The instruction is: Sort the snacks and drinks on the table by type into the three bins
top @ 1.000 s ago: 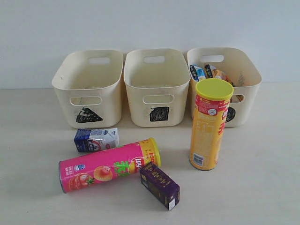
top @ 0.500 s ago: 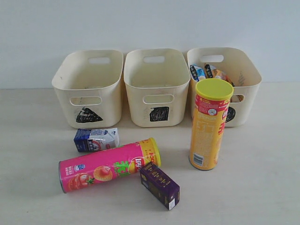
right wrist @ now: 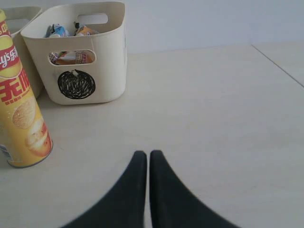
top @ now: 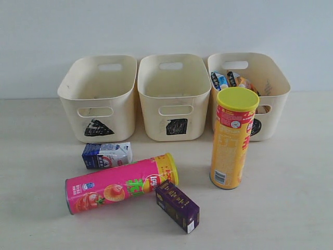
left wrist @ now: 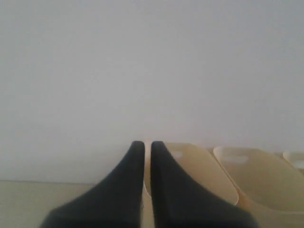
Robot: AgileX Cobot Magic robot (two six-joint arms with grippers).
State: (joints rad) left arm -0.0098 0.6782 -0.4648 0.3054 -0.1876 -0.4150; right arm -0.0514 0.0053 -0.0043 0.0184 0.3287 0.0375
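The left gripper (left wrist: 147, 145) is closed, its dark fingers nearly pressed together with nothing between them; past it, bin rims show against the pale wall (left wrist: 152, 66). The right gripper (right wrist: 147, 154) is also closed and empty, over bare table (right wrist: 213, 118).

Ahead of it the yellow chip tube (top: 233, 140) stands upright, just before the circle bin (top: 276, 112), which holds a blue bag (top: 218, 79) and an orange-white bag (top: 241, 82). That bin ends a row along the table's far edge, beside the square bin (top: 156, 122) and the triangle bin (top: 122, 112).

Toward the near edge the pink chip tube (top: 119, 183) lies on its side. The purple carton (top: 177, 205) is just beside its yellow end, and the milk carton (top: 106, 154) lies just behind it.
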